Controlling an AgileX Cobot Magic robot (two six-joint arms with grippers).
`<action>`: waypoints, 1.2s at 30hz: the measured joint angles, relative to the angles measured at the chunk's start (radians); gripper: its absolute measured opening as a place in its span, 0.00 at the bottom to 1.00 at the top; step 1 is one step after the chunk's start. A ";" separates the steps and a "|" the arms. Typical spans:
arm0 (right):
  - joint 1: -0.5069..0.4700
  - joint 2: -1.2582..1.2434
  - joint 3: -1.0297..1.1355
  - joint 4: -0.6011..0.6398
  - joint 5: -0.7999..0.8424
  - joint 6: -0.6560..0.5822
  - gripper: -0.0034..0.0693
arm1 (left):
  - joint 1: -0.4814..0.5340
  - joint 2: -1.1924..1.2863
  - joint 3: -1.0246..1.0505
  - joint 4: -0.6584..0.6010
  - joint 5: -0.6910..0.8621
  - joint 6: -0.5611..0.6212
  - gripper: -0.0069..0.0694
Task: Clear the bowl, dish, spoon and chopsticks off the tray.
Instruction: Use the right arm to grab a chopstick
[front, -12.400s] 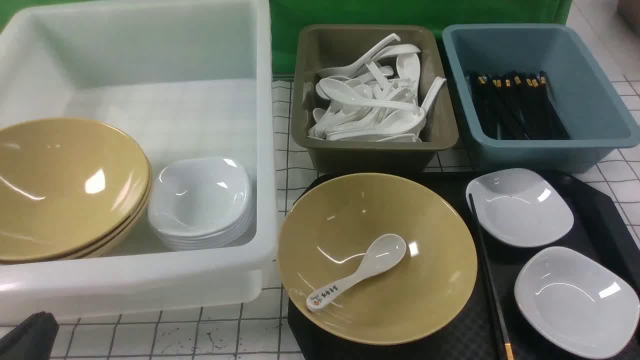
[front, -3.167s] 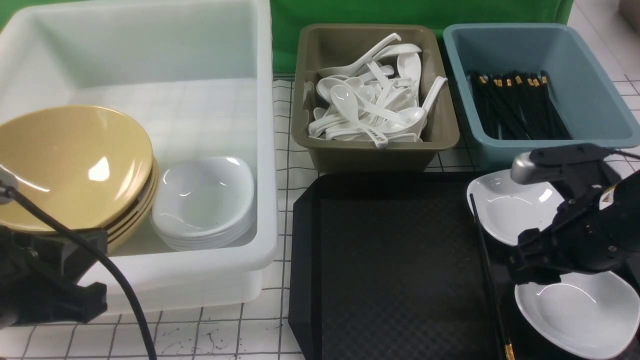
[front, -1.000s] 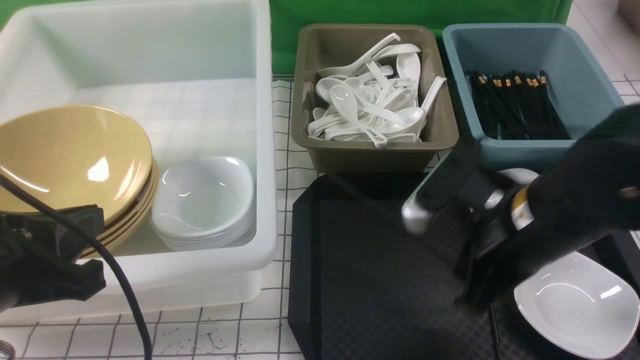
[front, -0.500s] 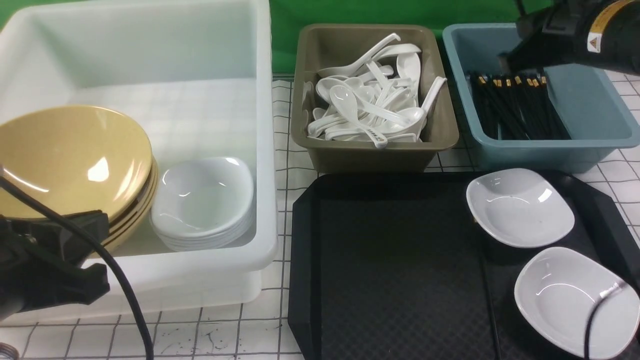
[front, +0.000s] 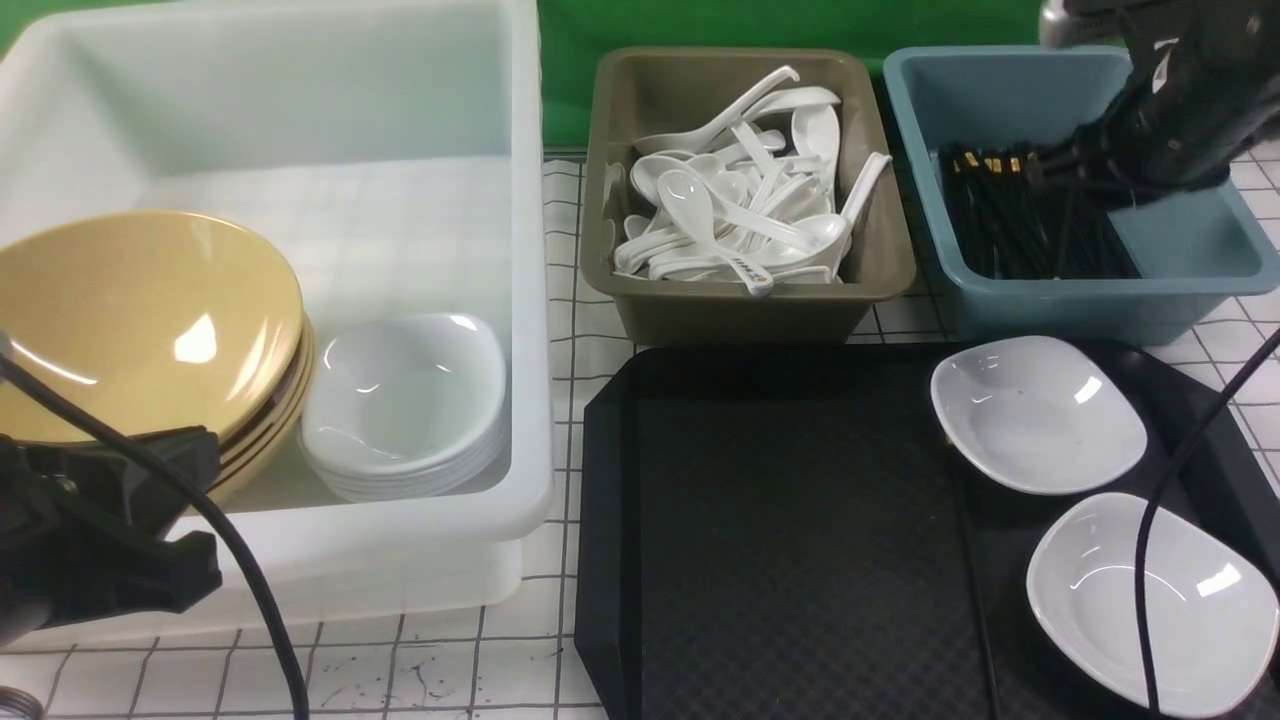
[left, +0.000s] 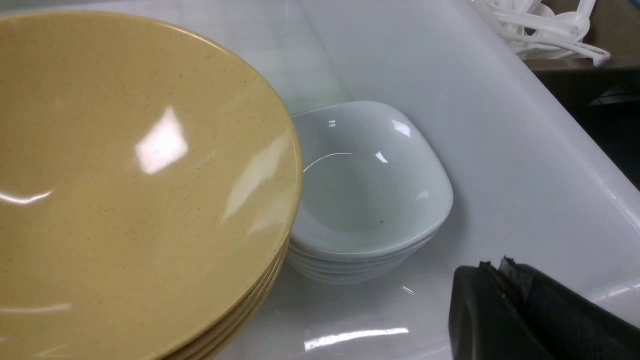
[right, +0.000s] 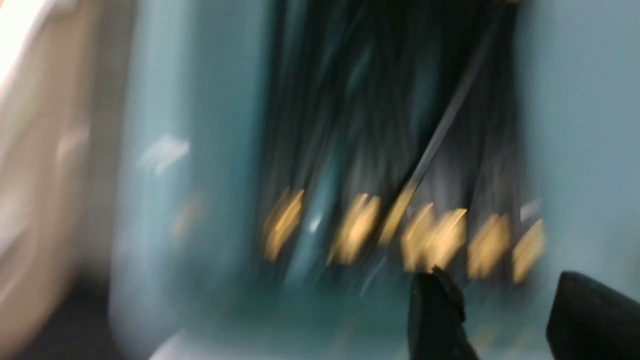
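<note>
The mustard-yellow bowl (front: 140, 320) lies on top of a bowl stack in the white tub and also shows in the left wrist view (left: 125, 175). The marked spoon (front: 748, 268) lies in the olive tub. The black chopsticks (front: 1010, 215) lie in the blue tub, blurred in the right wrist view (right: 440, 130). The black tray (front: 780, 520) holds two white dishes (front: 1035, 415) (front: 1150, 600). My right gripper (front: 1060, 165) (right: 502, 280) hangs open and empty over the chopsticks. My left gripper (front: 150, 520) (left: 492, 265) is shut and empty at the white tub's near wall.
The white tub (front: 530, 300) also holds a stack of white dishes (front: 405, 400). The olive tub (front: 740, 315) holds several plain white spoons. The blue tub (front: 1190, 210) stands at the back right. My right arm's cable (front: 1160, 500) hangs across the tray's right side.
My right arm has swung from out of view at the front right back to the blue tub. The chopsticks that lay left of the dishes are gone from there. The left arm has risen and moved across a little.
</note>
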 joint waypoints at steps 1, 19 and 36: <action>0.001 -0.017 0.014 0.092 0.053 -0.050 0.53 | 0.000 0.000 0.000 0.000 0.000 0.000 0.08; 0.219 -0.156 0.651 0.359 -0.263 -0.213 0.54 | 0.000 0.000 0.000 -0.037 0.000 0.000 0.08; 0.399 -0.130 0.629 0.358 -0.285 -0.241 0.13 | 0.000 0.000 0.000 -0.031 0.000 0.000 0.08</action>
